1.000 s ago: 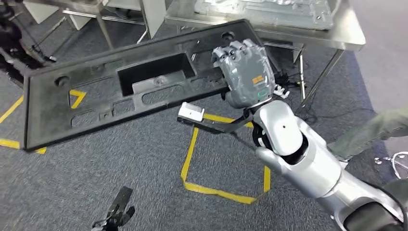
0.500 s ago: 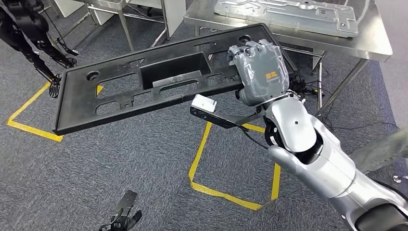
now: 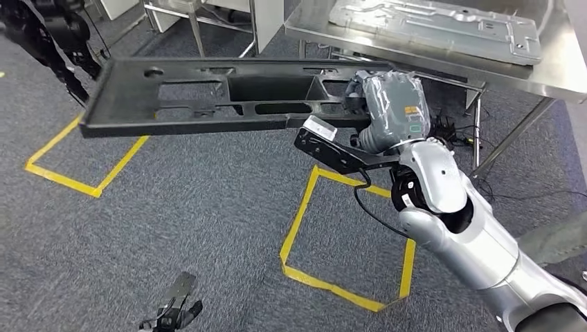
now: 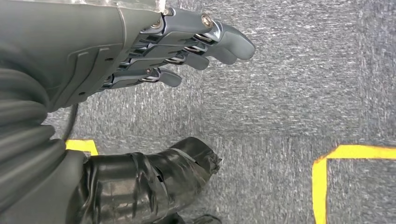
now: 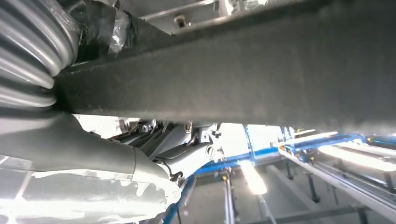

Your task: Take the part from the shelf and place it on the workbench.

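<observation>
A long black plastic part (image 3: 208, 104) with several cutouts hangs level in the air, held at its right end by my right hand (image 3: 391, 104). In the right wrist view the part's dark edge (image 5: 233, 79) runs across the picture, with the hand's fingers (image 5: 182, 140) curled around it. The steel workbench (image 3: 554, 79) stands just beyond the hand, at the upper right. My left hand (image 4: 187, 42) hangs over the grey carpet with its fingers loosely extended and nothing in them.
A grey metal panel (image 3: 436, 21) lies on the workbench. Yellow tape squares (image 3: 346, 277) mark the carpet. A black robot (image 3: 55, 34) is at the upper left, beside the part's far end. A person's trouser leg shows at the right edge.
The camera has turned, so the scene has shifted. The part has tilted from a slanted face-on pose to nearly level and edge-on, and my right hand with it now sits closer to the workbench.
</observation>
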You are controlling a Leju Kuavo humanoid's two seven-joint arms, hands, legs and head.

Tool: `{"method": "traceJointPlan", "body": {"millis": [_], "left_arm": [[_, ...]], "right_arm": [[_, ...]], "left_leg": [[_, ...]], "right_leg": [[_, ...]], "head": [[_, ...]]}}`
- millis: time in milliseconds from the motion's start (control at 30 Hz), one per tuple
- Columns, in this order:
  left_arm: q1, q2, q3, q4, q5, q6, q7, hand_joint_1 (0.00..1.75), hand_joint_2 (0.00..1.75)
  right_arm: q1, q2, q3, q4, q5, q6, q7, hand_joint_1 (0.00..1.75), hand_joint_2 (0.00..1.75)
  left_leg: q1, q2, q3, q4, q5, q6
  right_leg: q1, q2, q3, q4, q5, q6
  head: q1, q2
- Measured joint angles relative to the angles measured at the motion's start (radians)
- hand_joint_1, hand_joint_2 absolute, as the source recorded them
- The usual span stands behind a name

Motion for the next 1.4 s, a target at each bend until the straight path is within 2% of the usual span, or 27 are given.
{"method": "traceJointPlan", "body": {"millis": [67,133,167,200,267,300,333,367,433,467,533,667,700,767,800,833,867,900,933,1000,1067,1167,1233,1300,1333,1367,1400], "left_arm": [[0.001,0.000,0.000,0.000,0.000,0.000,0.000,0.00,1.75],[0.003,0.001,0.001,0.000,0.000,0.000,0.000,0.00,1.75],[0.003,0.001,0.001,0.000,0.000,0.000,0.000,0.00,1.75],[0.003,0.001,0.001,0.000,0.000,0.000,0.000,0.00,1.75],[0.004,0.001,0.001,0.000,0.000,0.000,-0.001,0.00,1.75],[0.005,0.001,0.002,0.000,0.000,0.000,-0.001,0.00,1.75],[0.005,0.001,0.002,0.000,0.000,0.000,-0.001,0.00,1.75],[0.006,0.001,0.002,0.000,0.000,0.000,-0.001,0.00,1.75],[0.005,0.001,0.004,0.000,-0.001,0.001,-0.001,0.00,1.75],[0.005,0.001,0.005,0.000,-0.002,0.002,-0.001,0.00,1.75],[0.004,0.001,0.006,0.000,-0.004,0.003,-0.002,0.00,1.75],[0.006,0.001,0.006,0.000,-0.006,0.003,-0.003,0.00,1.75],[0.005,0.000,0.006,0.000,-0.007,0.003,-0.003,0.00,1.75],[0.004,-0.001,0.007,0.000,-0.010,0.004,-0.004,0.00,1.75],[0.004,-0.001,0.008,0.000,-0.012,0.004,-0.003,0.00,1.75],[0.004,-0.001,0.008,0.000,-0.013,0.004,-0.003,0.00,1.75],[0.005,-0.001,0.008,0.000,-0.014,0.004,-0.003,0.00,1.75],[0.005,-0.001,0.008,0.000,-0.015,0.004,-0.003,0.00,1.75],[0.006,-0.001,0.008,0.000,-0.015,0.003,-0.003,0.00,1.75],[0.006,-0.002,0.010,0.000,-0.012,0.002,-0.005,0.00,1.75],[0.007,-0.001,0.013,0.000,-0.007,0.000,-0.008,0.00,1.75],[0.011,0.002,0.019,0.000,-0.001,-0.006,-0.009,0.00,1.75],[0.013,0.003,0.021,0.000,0.000,-0.010,-0.008,0.00,1.75],[0.015,0.005,0.023,0.000,0.000,-0.013,-0.007,0.00,1.75],[0.016,0.007,0.023,0.000,0.000,-0.013,-0.006,0.00,1.75],[0.018,0.009,0.023,0.000,0.000,-0.013,-0.005,0.00,1.75],[0.019,0.012,0.023,0.000,0.000,-0.014,-0.005,0.00,1.75]], "right_arm": [[0.001,0.000,-0.011,0.002,-0.005,-0.001,0.001,1.75,1.75],[0.001,0.000,-0.020,0.005,-0.006,-0.001,0.002,1.75,1.75],[0.001,0.000,-0.025,0.006,-0.006,-0.001,0.002,1.75,1.75],[0.001,0.000,-0.027,0.006,-0.006,-0.001,0.002,1.75,1.75],[0.001,0.000,-0.030,0.007,-0.006,-0.001,0.002,1.75,1.75],[0.001,0.000,-0.030,0.008,-0.007,-0.002,0.002,1.75,1.75],[0.001,0.000,-0.031,0.009,-0.008,-0.002,0.002,1.75,1.75],[0.002,0.000,-0.031,0.010,-0.012,-0.003,0.002,1.75,1.75],[0.001,0.000,-0.031,0.011,-0.026,-0.007,0.002,1.75,1.75],[0.001,0.000,-0.031,0.011,-0.032,-0.011,0.002,1.75,1.75],[-0.001,-0.001,-0.031,0.011,-0.040,-0.016,0.002,1.75,1.75],[-0.002,-0.004,-0.032,0.011,-0.041,-0.017,0.002,1.75,1.75],[-0.003,-0.006,-0.032,0.012,-0.040,-0.017,0.002,1.75,1.75],[-0.001,-0.008,-0.032,0.012,-0.035,-0.017,0.002,1.75,1.75],[0.001,-0.009,-0.032,0.013,-0.029,-0.017,0.002,1.75,1.75],[0.004,-0.009,-0.032,0.015,-0.019,-0.017,0.002,1.75,1.75],[0.007,-0.009,-0.032,0.017,-0.005,-0.017,0.002,1.75,1.75],[0.010,-0.009,-0.033,0.018,0.013,-0.017,0.002,1.75,1.75],[0.013,-0.009,-0.033,0.019,0.029,-0.017,0.002,1.75,1.75],[0.016,-0.008,-0.036,0.021,0.040,-0.019,0.002,1.75,1.75],[0.019,-0.005,-0.037,0.027,0.019,-0.024,0.002,1.75,1.75],[0.018,0.002,-0.037,0.044,-0.017,-0.037,0.002,1.75,1.75],[0.014,0.010,-0.036,0.056,-0.036,-0.052,0.002,1.75,1.75],[0.012,0.018,-0.033,0.069,-0.060,-0.068,0.002,1.75,1.75],[0.012,0.021,-0.031,0.074,-0.073,-0.074,0.002,1.75,1.75],[0.012,0.023,-0.029,0.080,-0.083,-0.080,0.001,1.75,1.75],[0.012,0.024,-0.027,0.085,-0.092,-0.085,0.001,1.75,1.75]], "left_leg": [[-0.001,-0.002,-0.002,-0.001,0.000,-0.010],[0.001,0.000,-0.005,0.004,-0.007,-0.020],[0.002,0.003,-0.014,0.026,-0.020,-0.024],[0.003,0.006,-0.033,0.067,-0.041,-0.028],[0.004,0.009,-0.098,0.195,-0.092,-0.033],[0.004,0.010,-0.128,0.248,-0.105,-0.034],[0.004,0.010,-0.146,0.271,-0.102,-0.034],[0.004,0.010,-0.144,0.256,-0.080,-0.033],[0.003,0.012,-0.091,0.132,-0.012,-0.025],[-0.001,0.014,-0.059,0.067,0.012,-0.020],[-0.007,0.017,-0.024,-0.003,0.025,-0.013],[-0.006,0.015,-0.010,-0.022,0.025,0.003],[-0.004,0.015,-0.004,-0.027,0.026,0.009],[-0.003,0.015,0.004,-0.031,0.023,0.016],[-0.003,0.015,0.006,-0.030,0.021,0.019],[-0.003,0.015,0.008,-0.030,0.018,0.019],[-0.003,0.013,0.011,-0.028,0.015,0.019],[-0.002,0.012,0.014,-0.026,0.011,0.017],[-0.002,0.009,0.016,-0.022,0.006,0.013],[-0.003,0.005,0.015,-0.010,-0.005,0.002],[-0.005,0.003,0.011,-0.005,-0.009,-0.008],[0.000,0.005,0.007,0.006,-0.021,-0.022],[0.002,0.008,-0.032,0.088,-0.061,-0.029],[0.002,0.010,-0.102,0.216,-0.108,-0.033],[0.002,0.010,-0.129,0.258,-0.114,-0.032],[0.001,0.010,-0.140,0.266,-0.103,-0.030],[0.000,0.010,-0.131,0.234,-0.074,-0.025]], "right_leg": [[0.005,0.001,0.007,-0.017,-0.003,-0.004],[0.002,-0.001,0.013,-0.022,-0.001,-0.015],[0.000,-0.002,0.017,-0.025,-0.001,-0.022],[-0.001,-0.004,0.021,-0.028,-0.001,-0.028],[0.001,-0.005,0.025,-0.028,-0.004,-0.036],[0.003,-0.005,0.026,-0.028,-0.006,-0.037],[0.004,-0.005,0.028,-0.028,-0.008,-0.038],[0.005,-0.004,0.030,-0.028,-0.010,-0.038],[0.006,-0.004,0.037,-0.028,-0.015,-0.035],[0.008,-0.004,0.039,-0.027,-0.019,-0.032],[0.010,-0.005,0.041,-0.028,-0.023,-0.024],[0.009,-0.004,0.036,-0.014,-0.039,-0.007],[0.008,-0.004,0.020,0.021,-0.058,-0.003],[0.006,-0.003,-0.042,0.142,-0.110,0.002],[0.005,-0.003,-0.076,0.201,-0.128,0.005],[0.003,-0.003,-0.099,0.236,-0.129,0.007],[0.001,-0.003,-0.105,0.232,-0.111,0.009],[-0.002,-0.003,-0.091,0.191,-0.077,0.011],[-0.005,-0.003,-0.064,0.125,-0.038,0.011],[-0.006,-0.001,-0.012,0.016,0.003,0.010],[-0.001,0.001,0.002,-0.011,0.000,0.003],[0.000,0.000,0.007,-0.019,0.001,-0.017],[-0.001,-0.002,0.013,-0.024,0.001,-0.029],[0.003,-0.003,0.017,-0.024,-0.003,-0.036],[0.005,-0.003,0.019,-0.024,-0.004,-0.037],[0.008,-0.003,0.021,-0.023,-0.006,-0.039],[0.010,-0.003,0.023,-0.023,-0.008,-0.039]], "head": [[0.000,0.000],[0.000,0.000],[-0.001,0.000],[-0.002,0.000],[-0.003,0.000],[-0.003,0.000],[-0.003,0.000],[-0.003,0.000],[-0.003,0.000],[-0.003,0.000],[-0.002,0.000],[0.000,0.000],[0.001,0.000],[0.004,0.000],[0.005,0.000],[0.005,0.000],[0.005,0.000],[0.005,0.000],[0.005,0.000],[0.005,0.000],[0.005,0.000],[0.005,0.000],[0.002,0.000],[0.000,0.000],[0.000,0.000],[0.000,0.000],[0.000,0.000]]}}
